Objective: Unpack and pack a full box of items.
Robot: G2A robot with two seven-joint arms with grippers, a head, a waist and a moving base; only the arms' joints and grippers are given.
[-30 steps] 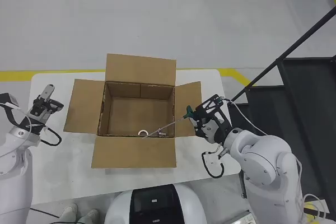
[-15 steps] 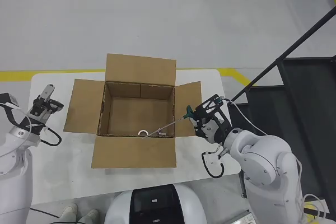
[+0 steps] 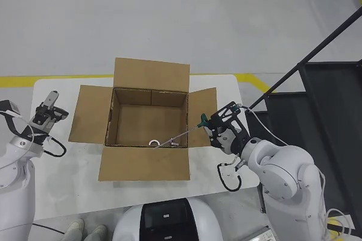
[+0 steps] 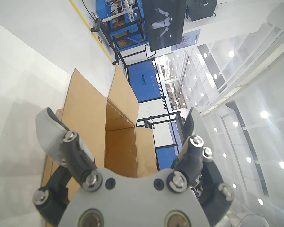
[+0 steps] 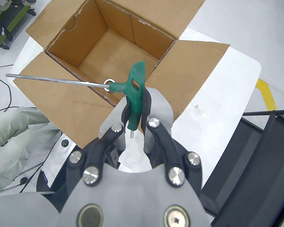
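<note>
Clamps a green T-handle hex key (image 5: 136, 88) by the crossbar, pinched tight between the jaws of the right gripper (image 5: 135, 102), one end of the bar poking out past the fingertips. Carries the long steel shaft out sideways from those jaws, raised above the cardboard box (image 5: 118, 24) and crossing its nearest corner and the flap on the robot's side. Directly below the right jaws, the outer edge of the box's right flap, folded outward over the white table (image 3: 66, 175). Beyond that flap's fold, the opening itself, facing straight up with all four flaps laid outward. Down on the box floor, tight against the wall nearest the robot, a small metal ring (image 5: 108, 81), seen just past the neck of the tool. Behind the right jaws, the table's right edge, then a dark stair frame (image 3: 326, 84) close alongside. Across the box, the left gripper (image 4: 119, 119), jaws spread wide with nothing between them, hanging near the table's left edge. Straight ahead of the left jaws, the outer edge of the left flap and the box's side wall, apart from the fingertips, with a strip of white tabletop between them and the flap.
</note>
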